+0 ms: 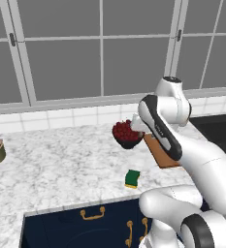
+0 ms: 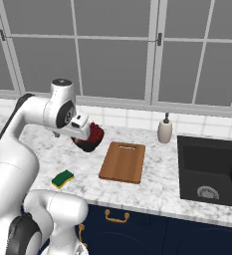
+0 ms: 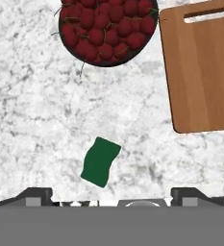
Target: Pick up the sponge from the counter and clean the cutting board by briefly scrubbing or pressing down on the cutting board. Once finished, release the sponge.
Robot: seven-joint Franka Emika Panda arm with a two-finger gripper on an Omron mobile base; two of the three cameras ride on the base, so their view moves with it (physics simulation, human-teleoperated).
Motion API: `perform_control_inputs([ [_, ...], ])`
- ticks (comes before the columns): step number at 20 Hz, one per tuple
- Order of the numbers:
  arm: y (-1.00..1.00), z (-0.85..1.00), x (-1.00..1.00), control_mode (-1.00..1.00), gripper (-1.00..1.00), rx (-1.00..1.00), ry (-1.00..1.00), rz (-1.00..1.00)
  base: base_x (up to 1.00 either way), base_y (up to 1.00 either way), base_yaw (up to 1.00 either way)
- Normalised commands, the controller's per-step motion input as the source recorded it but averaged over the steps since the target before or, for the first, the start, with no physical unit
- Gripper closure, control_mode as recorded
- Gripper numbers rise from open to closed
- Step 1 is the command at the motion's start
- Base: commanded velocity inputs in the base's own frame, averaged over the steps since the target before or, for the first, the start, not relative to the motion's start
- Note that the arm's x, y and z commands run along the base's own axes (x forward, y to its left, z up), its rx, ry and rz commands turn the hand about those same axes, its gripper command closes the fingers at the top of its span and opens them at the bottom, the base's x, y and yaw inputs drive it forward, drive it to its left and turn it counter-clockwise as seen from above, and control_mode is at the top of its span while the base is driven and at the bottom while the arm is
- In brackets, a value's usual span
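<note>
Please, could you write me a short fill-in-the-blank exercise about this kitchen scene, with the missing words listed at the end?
1. The sponge lies on the ____, apart from the cutting board.
2. The dark bowl holds ____ fruit.
3. The gripper, high above the sponge, has its jaws ____.
4. The cutting board has nothing on it and lies between the sponge and the black ____.

Missing words: counter; red; open; sink
</note>
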Motion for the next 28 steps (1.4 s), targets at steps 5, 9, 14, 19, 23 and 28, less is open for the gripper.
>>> perform_control_inputs([
  [5, 0.29, -0.52, 0.0, -1.0, -1.0, 0.0, 0.01, -0.16, 0.0, 0.0, 0.0],
  [9, 0.24, -0.56, 0.0, -1.0, -1.0, 0.0, 0.08, -0.15, 0.0, 0.0, 0.0],
  [14, 0.12, -0.46, 0.0, -1.0, -1.0, 0.0, 0.09, -0.11, 0.0, 0.0, 0.0],
  [19, 0.01, -0.34, 0.01, -1.0, -1.0, 0.0, 0.06, -0.06, 0.0, 0.0, 0.0],
  [23, 0.06, -0.24, 0.03, -1.0, -1.0, 0.0, 0.01, -0.02, 0.0, 0.0, 0.0],
  [28, 0.08, -0.25, 0.0, -1.0, -1.0, 0.0, 0.0, 0.0, 0.0, 0.0, 0.0],
])
